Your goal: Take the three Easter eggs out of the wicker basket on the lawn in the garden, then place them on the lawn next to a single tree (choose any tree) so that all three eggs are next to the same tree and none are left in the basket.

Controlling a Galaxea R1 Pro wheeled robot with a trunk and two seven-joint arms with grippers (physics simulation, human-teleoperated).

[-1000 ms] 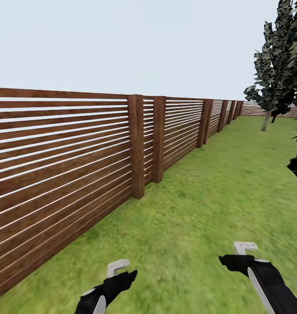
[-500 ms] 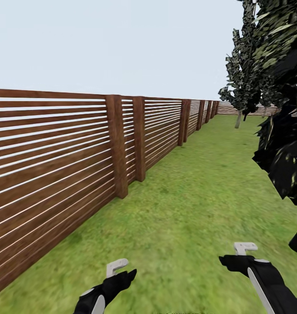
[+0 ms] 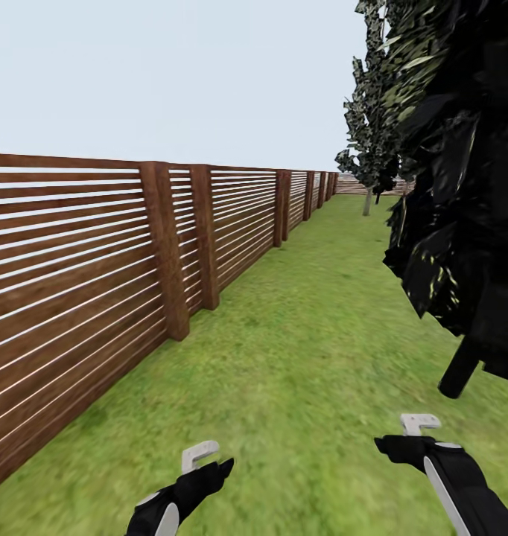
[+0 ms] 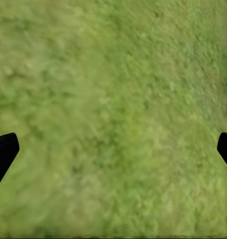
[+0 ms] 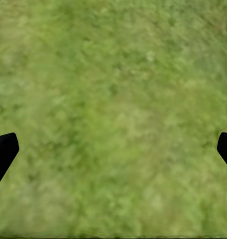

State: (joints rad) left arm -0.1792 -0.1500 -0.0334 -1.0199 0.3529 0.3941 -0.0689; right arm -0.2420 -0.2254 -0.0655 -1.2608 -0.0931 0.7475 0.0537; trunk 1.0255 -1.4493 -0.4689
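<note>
Left pincer (image 4: 113,149): jaws spread wide, dark fingertips (image 4: 3,152) at opposite edges of the left wrist view, nothing between them, bare grass beneath. In the head view it sits low and near, left of centre (image 3: 202,455), clear of the ground.

Right pincer (image 5: 113,149): likewise spread wide, holding nothing, grass beneath; in the head view low and near on the right (image 3: 419,424).

Lawn (image 3: 306,327): mottled green, running from near to far between fence and foliage.

Slatted wooden fence (image 3: 97,275): brown, along the left side, receding to the far end.

Dark foliage mass (image 3: 462,186): close on the right, with a dark stem (image 3: 459,368) reaching the grass just ahead of the right pincer.

Leafy tree (image 3: 367,149): far right, pale trunk
</note>
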